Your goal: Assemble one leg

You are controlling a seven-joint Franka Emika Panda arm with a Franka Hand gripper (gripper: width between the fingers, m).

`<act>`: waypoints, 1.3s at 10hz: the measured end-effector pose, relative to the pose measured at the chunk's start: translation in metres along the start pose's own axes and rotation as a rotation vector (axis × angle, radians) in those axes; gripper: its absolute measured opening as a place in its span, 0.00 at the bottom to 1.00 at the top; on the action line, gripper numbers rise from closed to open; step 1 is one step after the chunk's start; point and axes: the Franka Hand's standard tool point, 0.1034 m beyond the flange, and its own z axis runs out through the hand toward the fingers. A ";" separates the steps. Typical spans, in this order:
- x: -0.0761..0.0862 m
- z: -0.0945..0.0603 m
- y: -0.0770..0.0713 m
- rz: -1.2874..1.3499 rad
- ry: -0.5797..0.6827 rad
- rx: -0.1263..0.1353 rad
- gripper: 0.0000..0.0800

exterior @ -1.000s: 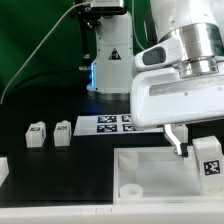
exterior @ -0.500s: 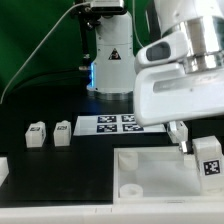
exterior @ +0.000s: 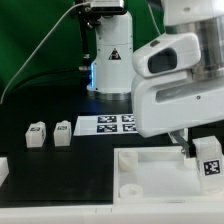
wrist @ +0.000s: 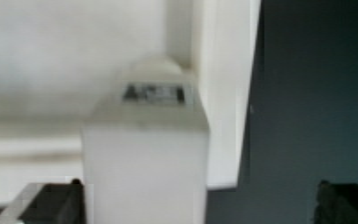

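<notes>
A white leg [exterior: 208, 158] with a marker tag stands upright at the right end of the large white tray [exterior: 160, 170] in the exterior view. My gripper [exterior: 190, 148] hangs over it, one dark finger [exterior: 185, 147] just beside the leg on the exterior view's left. In the wrist view the leg [wrist: 144, 150] stands between the two fingertips, close against one fingertip [wrist: 51, 205], with a clear gap to the other. The gripper [wrist: 201, 205] is open around the leg. Two more legs [exterior: 36, 133] [exterior: 63, 131] stand on the black table at the exterior view's left.
The marker board [exterior: 110, 123] lies flat behind the tray. The tray has a round corner hole [exterior: 131, 188] at its near left. The robot base [exterior: 108, 60] stands at the back. A white part's corner [exterior: 3, 170] shows at the left edge.
My gripper has moved toward the exterior view's right, bringing the finger closer to the leg. The legs and the tray have not moved.
</notes>
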 end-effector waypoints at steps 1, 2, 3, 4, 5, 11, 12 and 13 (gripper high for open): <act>0.002 0.004 0.005 0.003 0.034 -0.008 0.81; -0.006 0.010 0.007 0.007 0.031 -0.012 0.81; -0.013 0.014 0.007 0.013 0.019 -0.013 0.81; -0.014 0.014 0.005 0.027 0.017 -0.013 0.81; -0.014 0.015 0.006 0.027 0.017 -0.013 0.81; -0.015 0.016 0.007 0.338 0.017 -0.009 0.37; -0.015 0.016 0.006 0.414 0.017 -0.008 0.37; -0.015 0.016 0.005 0.532 0.017 -0.006 0.37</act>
